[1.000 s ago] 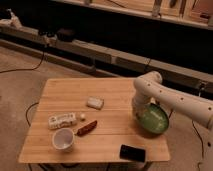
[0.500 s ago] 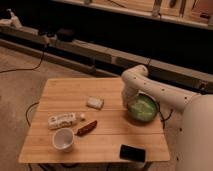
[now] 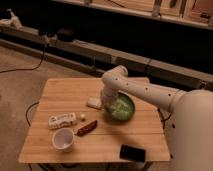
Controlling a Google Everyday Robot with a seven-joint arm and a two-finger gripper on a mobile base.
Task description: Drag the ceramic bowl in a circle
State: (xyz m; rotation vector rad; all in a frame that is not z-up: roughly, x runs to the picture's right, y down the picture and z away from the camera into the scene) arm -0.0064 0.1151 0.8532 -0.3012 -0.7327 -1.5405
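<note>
The ceramic bowl [image 3: 121, 108] is a wide, shallow green dish with a paler speckled inside. It sits right of middle on the wooden table [image 3: 65, 90]. My white arm reaches in from the right and bends down over the bowl's left rim. My gripper [image 3: 107, 105] is at that left rim, mostly hidden behind the wrist.
A white block [image 3: 94, 103] lies just left of the bowl. A white packet [image 3: 62, 120], a small white piece [image 3: 82, 116] and a reddish-brown item [image 3: 86, 128] lie front left. A white cup-like bowl [image 3: 63, 139] and a black phone [image 3: 132, 152] sit near the front edge.
The bowl has moved left and toward the far side of the table, from the right edge toward the middle. My arm has swung left with it.
</note>
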